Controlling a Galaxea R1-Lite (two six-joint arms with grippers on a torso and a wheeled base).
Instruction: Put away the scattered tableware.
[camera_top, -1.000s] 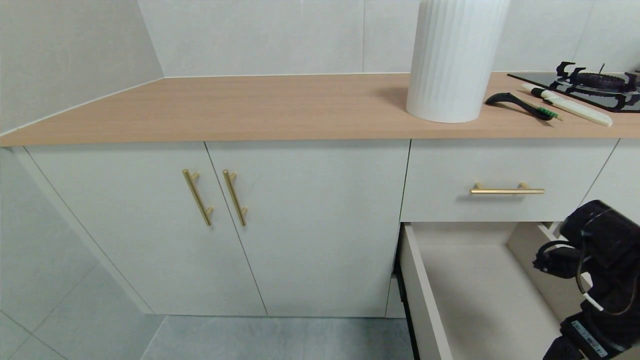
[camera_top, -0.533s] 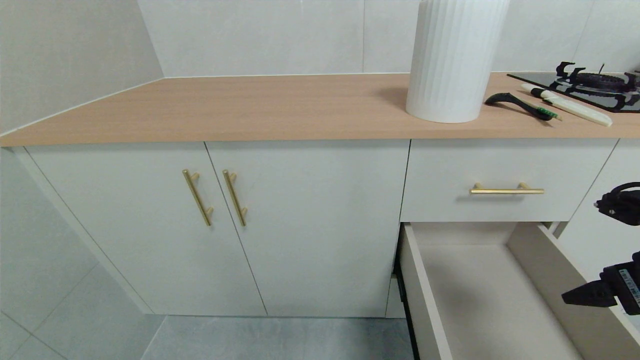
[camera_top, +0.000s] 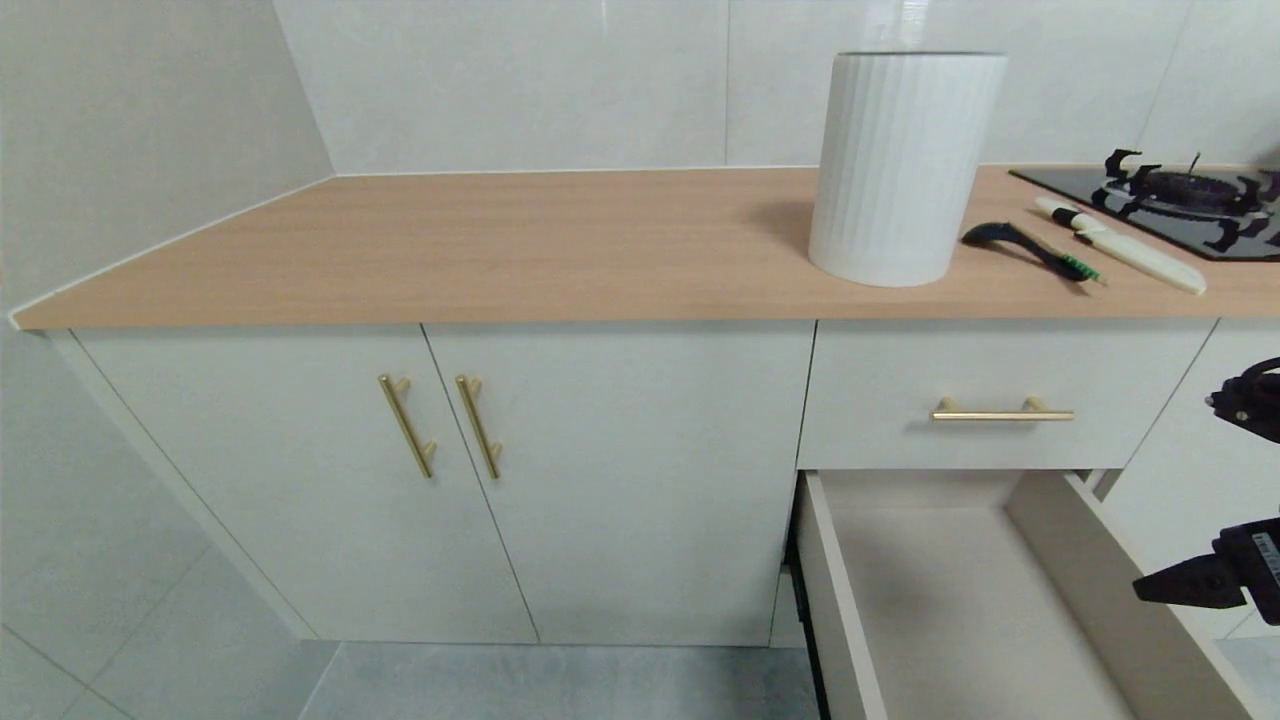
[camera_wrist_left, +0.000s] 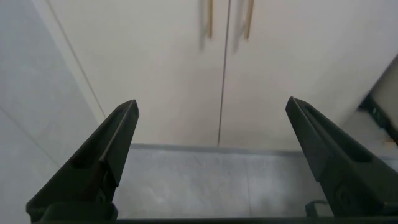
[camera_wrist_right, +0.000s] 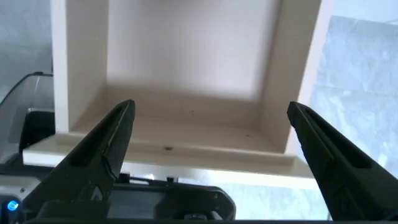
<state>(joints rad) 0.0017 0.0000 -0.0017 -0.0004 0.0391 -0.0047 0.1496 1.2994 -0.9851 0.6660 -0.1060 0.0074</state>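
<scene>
Wood-grain surface (camera_top: 500, 240), spanning the upper half of the head view.

Items for stowing, all at upper right on the surface:
- black utensil (camera_top: 1020, 243), and against it a thin wooden stick with a green end, lying flat just beside the canister (camera_top: 905, 165);
- cream knife (camera_top: 1120, 255), lying flat between the black utensil and the hob (camera_top: 1160, 195), its far end near the hob's edge.

Destination: open drawer (camera_top: 830, 600), lower right, pulled out beneath the shut drawer (camera_top: 1000, 412), nothing visible inside it.

Right claw (camera_top: 1175, 495): right edge of frame, level with the open drawer, fingers spread wide, holding nothing; its wrist view looks into the drawer.
Left claw (camera_wrist_left: 211, 155): fingers spread wide, holding nothing, low before the cupboard doors (camera_wrist_left: 224, 62).

Handling note (judgement): nothing is stowed yet, so the step in hand is the first pick.
- Raise the right claw clear of the shut drawer's front before going in over the surface.
- Close across the narrow width of one item at a time.
- Keep clear of the tall canister and the hob grate.
- Lower each item fully into the drawer before letting go.

Markings: small white label (camera_top: 1263, 545) on the right claw's housing, too small to read; no other writing legible.
</scene>
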